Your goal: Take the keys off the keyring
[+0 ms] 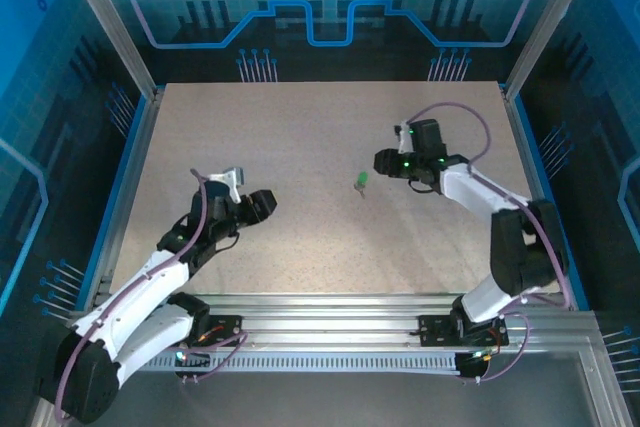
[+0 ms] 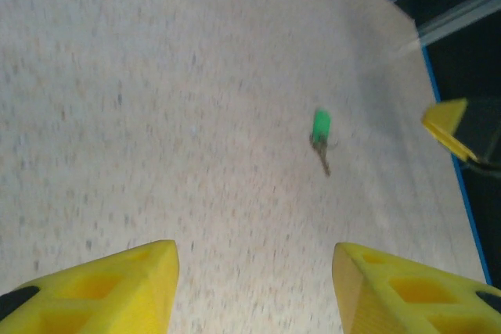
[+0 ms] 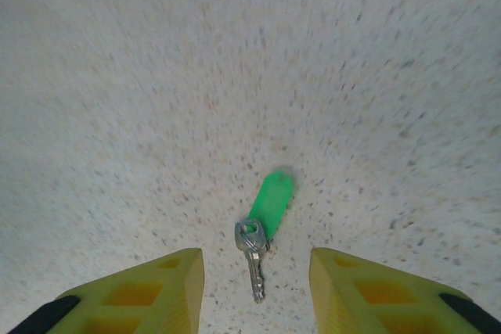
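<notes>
- Approach is the step in hand, as I judge it; nothing is gripped yet, and the key [image 3: 254,275] is not separated from the keyring [image 3: 247,228].
- The 1 silver key lies flat on the table [image 3: 117,76], joined by the small ring to a green tag [image 3: 272,201]; in the top view this bunch lies right of the table's middle, just beside the right gripper and well apart from the left one.
- The right gripper [image 3: 254,256] has its 2 yellow fingers spread, with nothing pinched; the key lies just ahead of the tips and points into the gap between them; the tips do not touch the table.
- The left gripper [image 2: 254,260] has its fingers spread too and holds nothing; its camera sees the bunch far ahead, a little blurred.
- The next move, in my opinion, calls for 1 gripper to pinch the green tag and the other to take the key blade; the right one is better placed to go first.
- The key is thin and flat on the surface, so the fingers must come very low and centred; the ring is small, and sliding the key out of it probably needs both arms.
</notes>
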